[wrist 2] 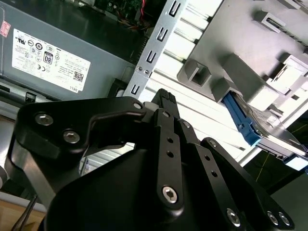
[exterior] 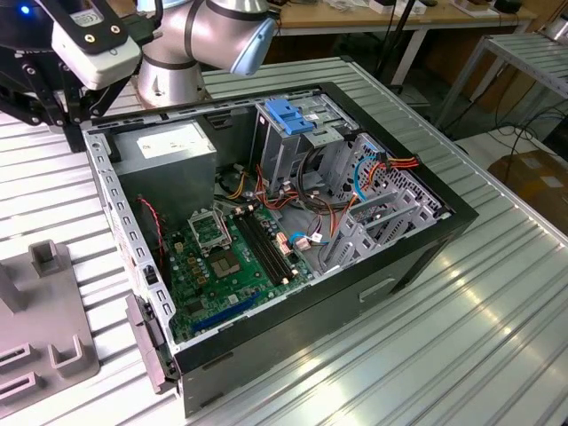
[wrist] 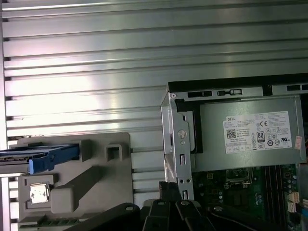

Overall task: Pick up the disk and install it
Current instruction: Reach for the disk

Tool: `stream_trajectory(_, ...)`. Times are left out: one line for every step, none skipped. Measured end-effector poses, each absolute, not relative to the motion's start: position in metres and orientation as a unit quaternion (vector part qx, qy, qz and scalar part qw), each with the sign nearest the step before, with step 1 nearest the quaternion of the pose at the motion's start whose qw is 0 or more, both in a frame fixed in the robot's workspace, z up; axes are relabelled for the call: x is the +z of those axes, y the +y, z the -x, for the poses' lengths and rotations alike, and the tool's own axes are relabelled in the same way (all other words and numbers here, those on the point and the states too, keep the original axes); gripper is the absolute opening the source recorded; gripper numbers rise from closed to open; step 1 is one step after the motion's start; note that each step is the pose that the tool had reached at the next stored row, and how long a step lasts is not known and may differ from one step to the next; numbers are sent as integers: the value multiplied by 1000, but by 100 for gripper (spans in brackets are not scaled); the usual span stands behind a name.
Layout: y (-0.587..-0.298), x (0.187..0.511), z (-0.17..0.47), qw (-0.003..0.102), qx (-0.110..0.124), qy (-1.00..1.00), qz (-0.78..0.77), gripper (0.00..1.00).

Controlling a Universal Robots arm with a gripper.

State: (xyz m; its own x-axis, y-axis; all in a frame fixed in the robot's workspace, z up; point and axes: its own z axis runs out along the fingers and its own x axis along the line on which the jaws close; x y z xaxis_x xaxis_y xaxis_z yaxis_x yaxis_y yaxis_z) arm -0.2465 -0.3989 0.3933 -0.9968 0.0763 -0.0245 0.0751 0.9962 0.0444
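Outside the computer case (exterior: 417, 266), off its side at the exterior view's left: grey moulded holder (exterior: 53, 351) on the ribbed metal table (exterior: 497, 337). In both wrist views, the disk (wrist 2: 274, 132) (wrist: 29, 155) seated on edge in a slot of that holder, blue rail (wrist 2: 238, 118) along its edge, clear of the case.

Gripper (wrist 2: 164, 98) hanging above the case's perforated side wall (wrist 2: 154, 53), by the corner with the power supply, well apart from the disk. Clenched, holding nothing. Silver arm (exterior: 195, 35) behind the case's far side.

Inside the open case, from the exterior view's left:
- grey power supply (exterior: 169, 146) with white label, in the far corner
- green motherboard (exterior: 231, 257) flat on the case floor, nearer than the power supply
- metal drive cage (exterior: 280, 151) with blue handle (exterior: 288, 115), upright mid-case against the far wall
- orange and blue cables (exterior: 390, 164) bunched beside the cage, toward the case's side at the exterior view's right
- grey metal brackets (exterior: 382, 217) by that same side
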Motion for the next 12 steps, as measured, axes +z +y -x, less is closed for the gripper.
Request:
stream_trajectory(-399, 393, 248, 13, 22, 999, -38, 10)
stream_trajectory(-399, 393, 250, 13, 22, 999, -38, 10)
stream_trajectory(-399, 393, 252, 13, 22, 999, -38, 10)
stream_trajectory(-399, 393, 255, 13, 22, 999, -38, 10)
stream_trajectory(-399, 393, 257, 13, 22, 999, -38, 10)
stream_trajectory(-399, 393, 261, 13, 22, 999, -38, 10)
stream_trajectory(-399, 393, 263, 13, 22, 999, -38, 10)
stream_trajectory(-399, 393, 265, 13, 22, 999, -38, 10)
stream_trajectory(-398, 393, 269, 13, 22, 999, -38, 10)
stream_trajectory(-398, 393, 272, 13, 22, 999, -38, 10)
stream_trajectory(-398, 393, 276, 13, 22, 999, -38, 10)
stream_trajectory(-398, 393, 279, 13, 22, 999, -38, 10)
